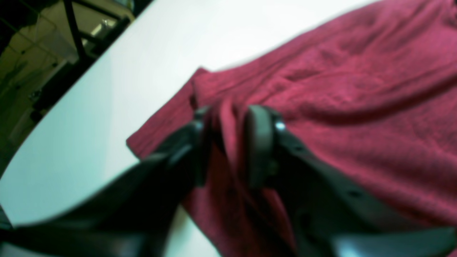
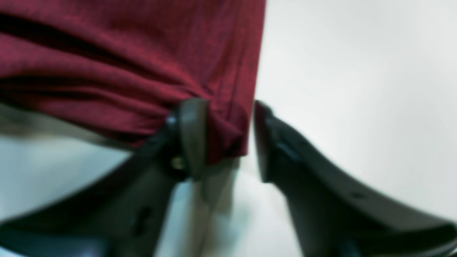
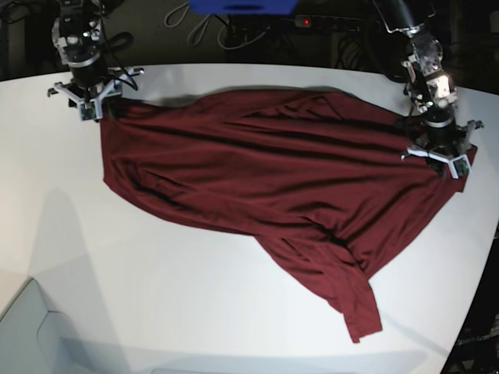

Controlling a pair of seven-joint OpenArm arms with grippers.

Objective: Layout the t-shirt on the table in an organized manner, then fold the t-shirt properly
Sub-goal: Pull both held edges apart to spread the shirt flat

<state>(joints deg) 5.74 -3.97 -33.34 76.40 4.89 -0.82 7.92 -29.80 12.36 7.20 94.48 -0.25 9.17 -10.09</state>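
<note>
The dark red t-shirt (image 3: 265, 171) lies stretched across the white table (image 3: 156, 296), wrinkled, with one part trailing toward the near right. My left gripper (image 1: 228, 142) is at the shirt's right corner (image 3: 440, 160); its fingers stand apart with a loose ridge of cloth (image 1: 228, 125) between them. My right gripper (image 2: 225, 135) is at the far left corner (image 3: 92, 105). Its jaws are parted, a bunched shirt edge (image 2: 221, 121) rests against one finger, and a gap shows to the other.
The table's curved edge (image 3: 475, 265) runs close by the left gripper. Beyond the far edge are dark cables, a power strip (image 3: 327, 22) and a blue object (image 3: 242, 6). A pale raised surface (image 3: 23, 327) sits at the near left corner.
</note>
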